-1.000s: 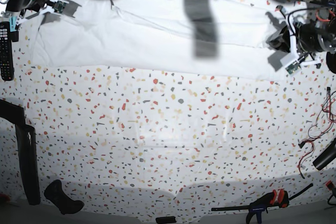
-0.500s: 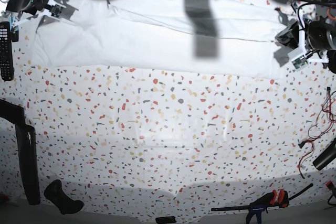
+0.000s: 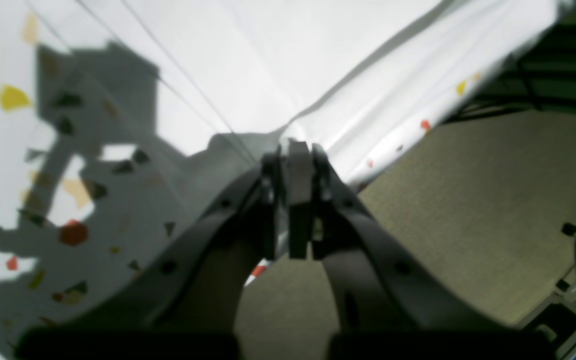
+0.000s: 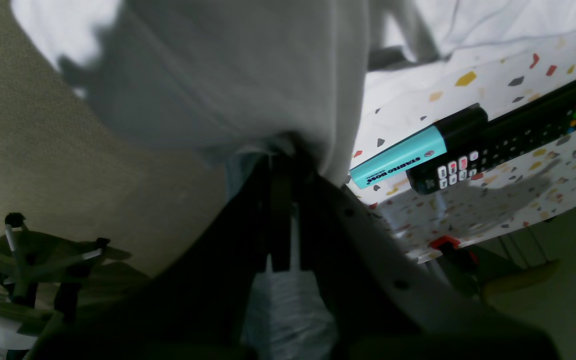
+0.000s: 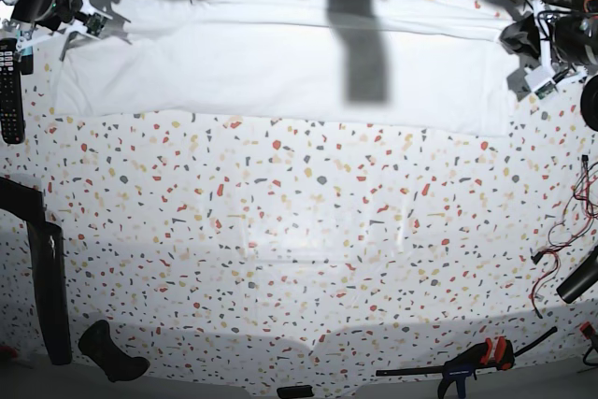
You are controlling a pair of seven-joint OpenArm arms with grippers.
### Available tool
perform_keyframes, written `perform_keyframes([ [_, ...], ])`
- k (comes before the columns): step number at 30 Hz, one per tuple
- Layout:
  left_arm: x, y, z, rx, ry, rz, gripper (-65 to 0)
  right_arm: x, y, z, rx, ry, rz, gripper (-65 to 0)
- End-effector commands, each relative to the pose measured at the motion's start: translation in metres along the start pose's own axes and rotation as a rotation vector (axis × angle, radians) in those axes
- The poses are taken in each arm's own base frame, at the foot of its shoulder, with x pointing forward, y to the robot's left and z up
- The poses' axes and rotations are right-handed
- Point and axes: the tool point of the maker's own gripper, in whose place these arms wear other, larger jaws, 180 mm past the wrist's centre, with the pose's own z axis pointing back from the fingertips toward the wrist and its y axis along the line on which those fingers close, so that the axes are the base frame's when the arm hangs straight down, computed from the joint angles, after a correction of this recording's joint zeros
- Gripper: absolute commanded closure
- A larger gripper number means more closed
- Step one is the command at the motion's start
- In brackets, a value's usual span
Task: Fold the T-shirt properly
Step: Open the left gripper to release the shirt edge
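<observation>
The white T-shirt [image 5: 234, 63] lies stretched in a long band across the far side of the speckled table. My left gripper [image 5: 519, 36] is at its right end, at the table's far right corner. In the left wrist view this gripper [image 3: 294, 150] is shut on a corner of the T-shirt [image 3: 278, 60], with the cloth fanning away taut. My right gripper [image 5: 77, 2] is at the shirt's left end. In the right wrist view it [image 4: 283, 150] is shut on a bunch of the T-shirt [image 4: 228, 75], which hangs over the fingers.
A black remote control [image 5: 9, 91] and a teal highlighter [image 4: 403, 160] lie by the left edge near my right gripper. A clamp [image 5: 476, 362] and wires [image 5: 561, 231] sit at the right and front. Black objects [image 5: 47, 287] stand front left. Carpeted floor [image 3: 468, 200] lies beyond the table edge.
Both grippers have moved outward, the left one also toward the far edge, drawing the T-shirt wider and flatter. The slanting fold across it has smoothed out.
</observation>
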Motion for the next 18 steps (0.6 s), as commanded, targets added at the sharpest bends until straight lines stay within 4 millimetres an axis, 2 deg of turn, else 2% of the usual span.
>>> perform_keyframes([
  [1,0.001,0.007,0.006,0.026,0.013,-0.018,0.0,-0.006,-0.010,0.003,-0.039,0.033,0.009,0.0],
  [3,0.002,0.008,0.006,0.025,0.010,-0.019,0.0,-0.006,-0.010,0.003,-0.039,0.032,0.009,0.0],
  [4,0.002,0.008,0.007,0.026,0.007,-0.019,-4.3,-0.006,-0.010,0.003,-0.039,0.032,0.009,0.0],
  [7,0.002,0.008,0.007,0.026,0.005,-0.019,-23.7,-0.006,-0.010,0.003,-0.039,0.033,0.009,0.0],
  [9,0.002,0.008,0.006,0.026,0.005,-0.019,-31.9,-0.006,-0.010,0.003,-0.039,0.033,0.009,0.0],
  [10,0.002,0.008,0.007,0.026,0.005,-0.019,-33.7,-0.006,-0.010,0.003,-0.039,0.033,0.009,0.0],
  [14,0.006,0.006,0.007,0.025,-0.002,-0.032,-34.2,-0.006,-0.010,0.003,-0.039,0.032,0.009,0.0],
  [18,0.027,0.000,0.013,0.041,-0.044,-0.075,-34.1,0.005,-0.010,0.003,-0.039,-0.033,0.009,0.0],
])
